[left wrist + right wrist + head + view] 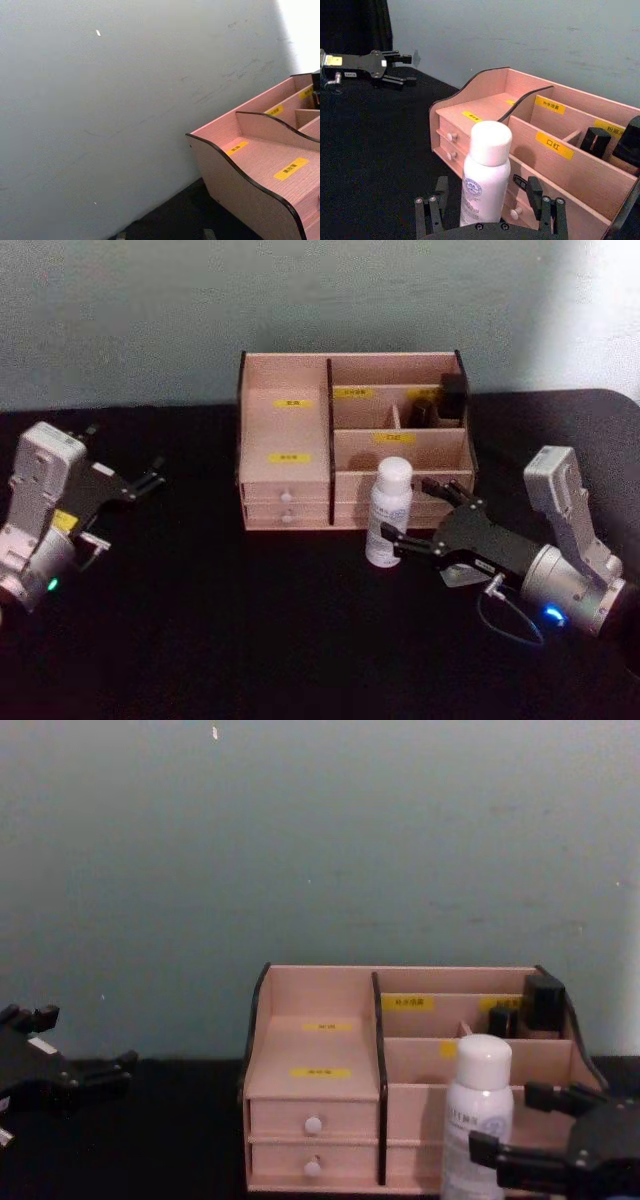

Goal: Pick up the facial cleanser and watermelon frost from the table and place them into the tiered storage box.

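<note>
Standing tall, the facial cleanser [388, 510] sits just inside my wide-open right claw [407, 508], not squeezed yet. My left claw [155, 475] rests far off, open and empty.

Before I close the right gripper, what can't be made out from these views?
Label on the white bottle: too small to read, so cleanser or frost is unconfirmed.
Bottle base: hidden behind the right gripper in the right wrist view, cut by the bottom edge in the chest view.
The dark items in the tiered storage box rear compartments: too dim to identify.
The left gripper idles at left.
</note>
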